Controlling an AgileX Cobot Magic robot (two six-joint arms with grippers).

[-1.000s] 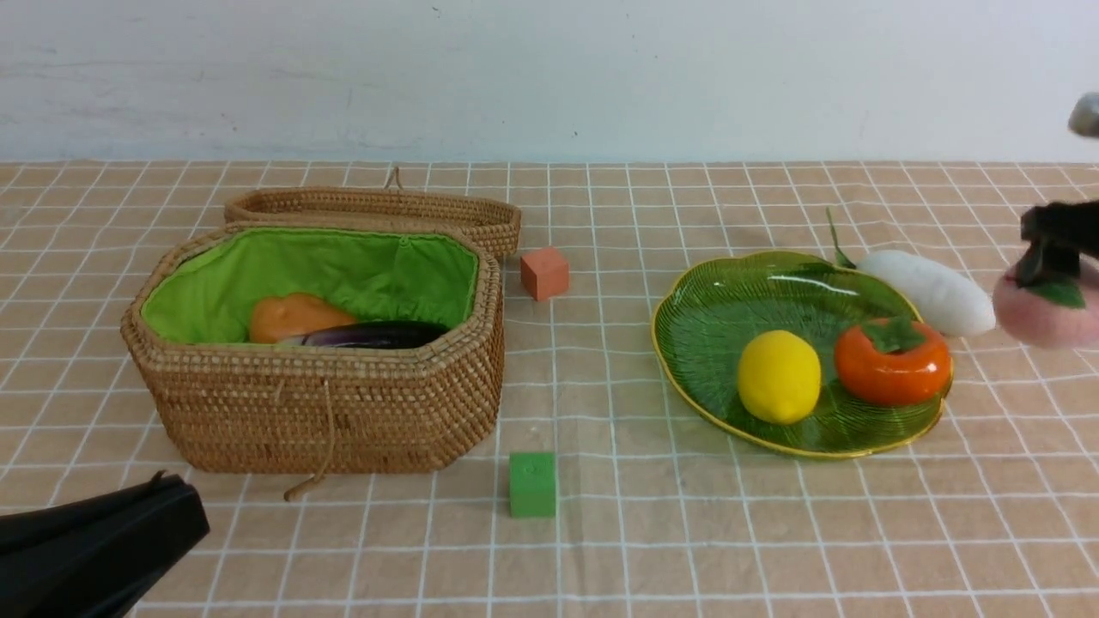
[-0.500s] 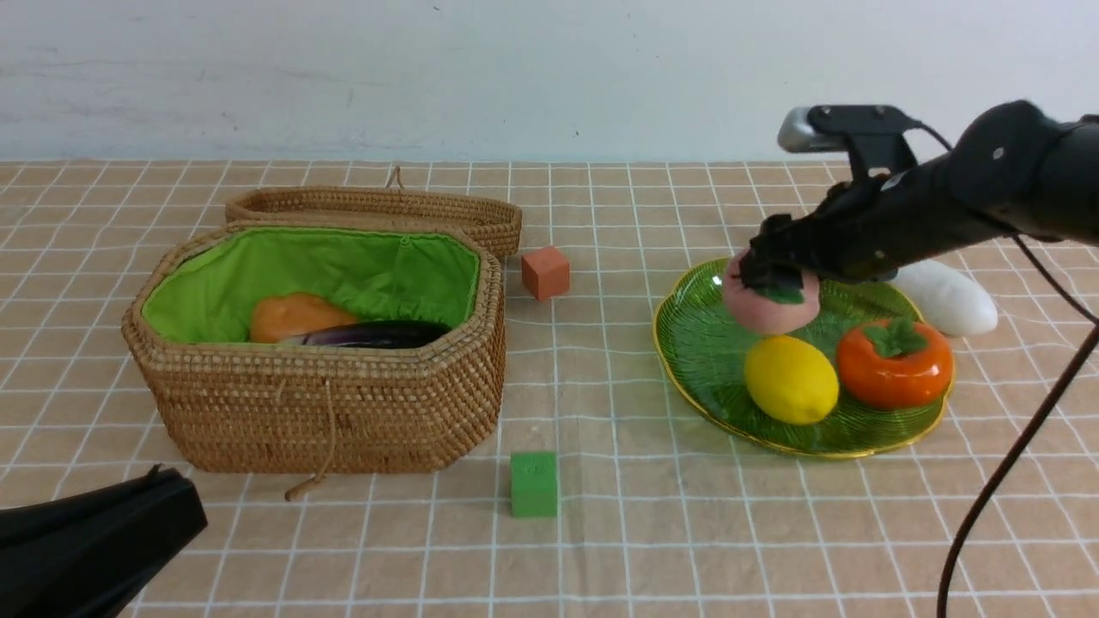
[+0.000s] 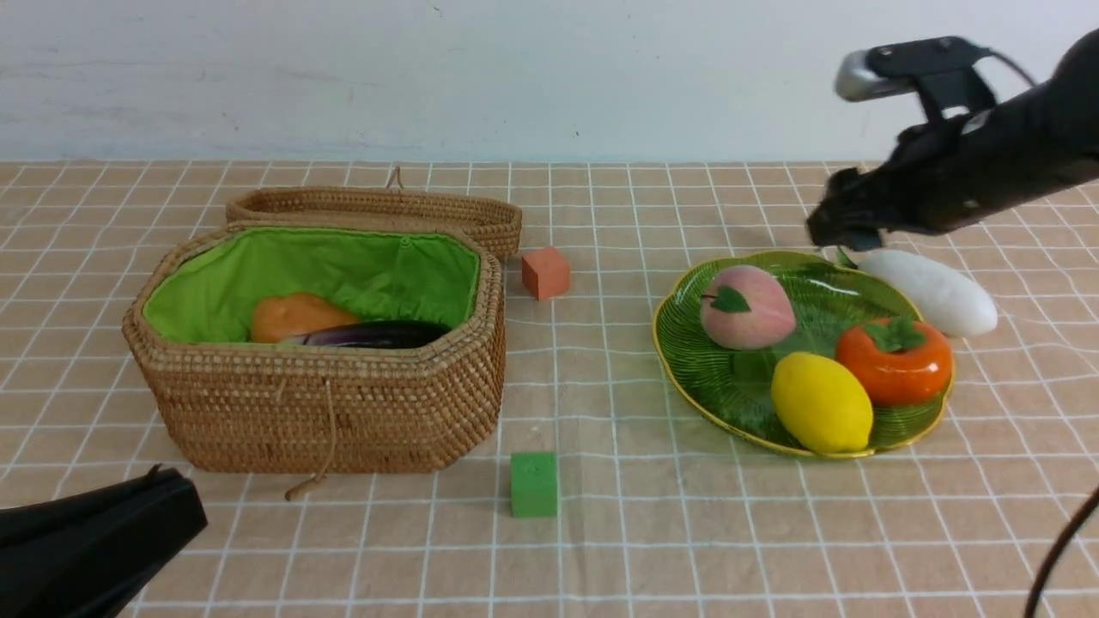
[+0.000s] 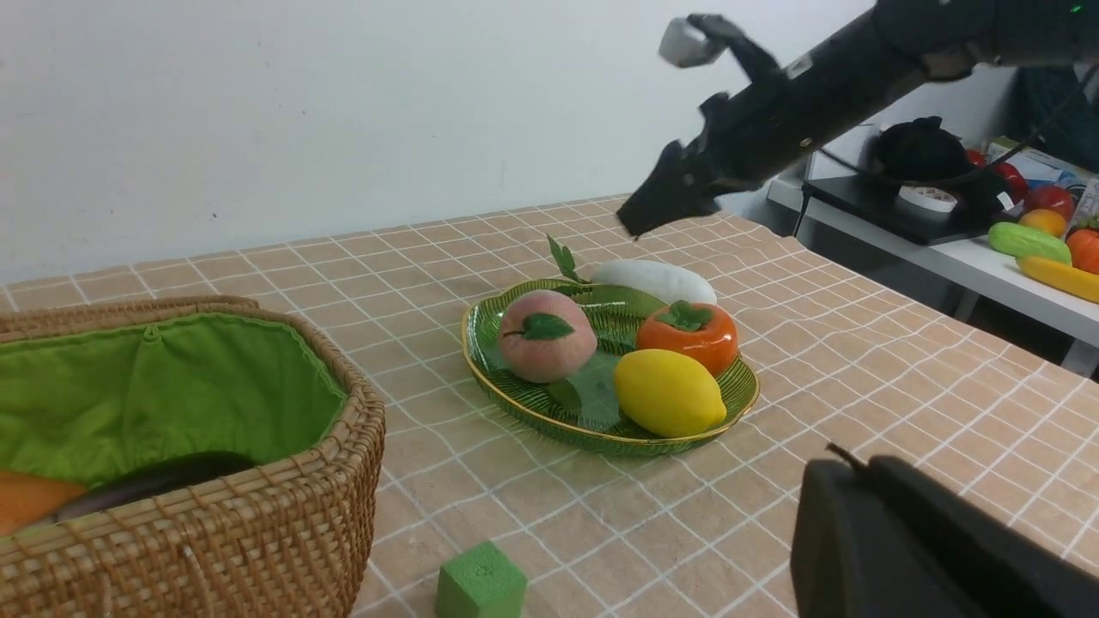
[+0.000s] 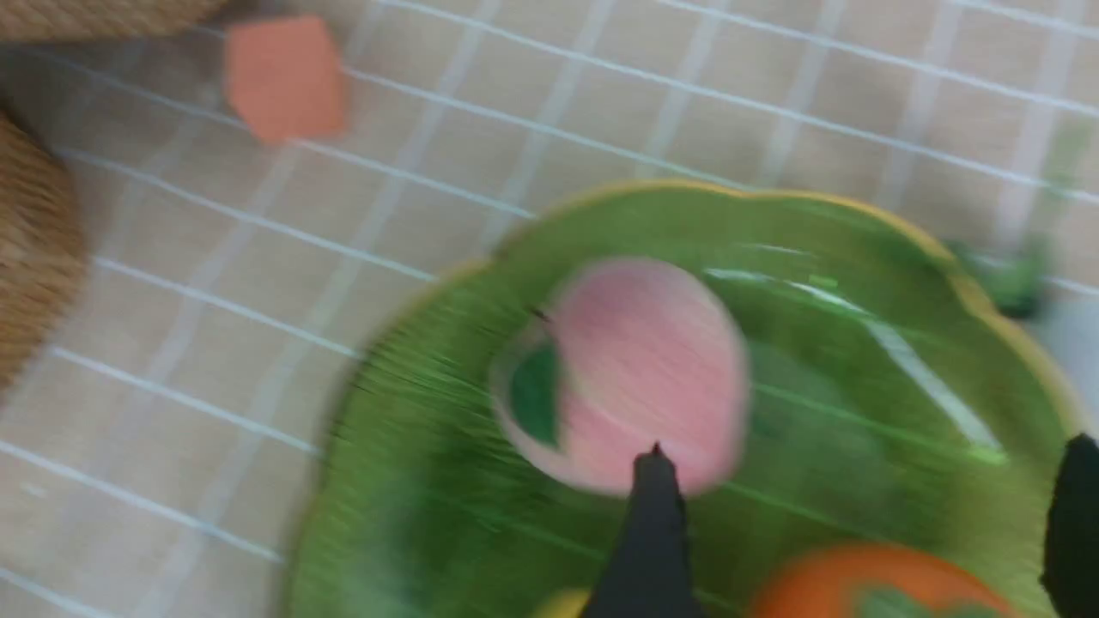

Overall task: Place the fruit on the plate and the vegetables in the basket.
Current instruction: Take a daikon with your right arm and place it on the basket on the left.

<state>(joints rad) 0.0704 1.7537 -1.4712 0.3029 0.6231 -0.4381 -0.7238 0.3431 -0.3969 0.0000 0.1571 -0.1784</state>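
Grid-lined tabletop, peach [image 3: 748, 307] on green plate [image 3: 730, 390], below and apart from right end effector [image 3: 846, 215], fingers spread

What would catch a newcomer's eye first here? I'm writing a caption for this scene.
Probably the big wicker basket on the left, its bright green lining showing around a potato and an eggplant. Next comes the green leaf-shaped dish on the right, holding a pink peach, a yellow lemon and an orange persimmon.
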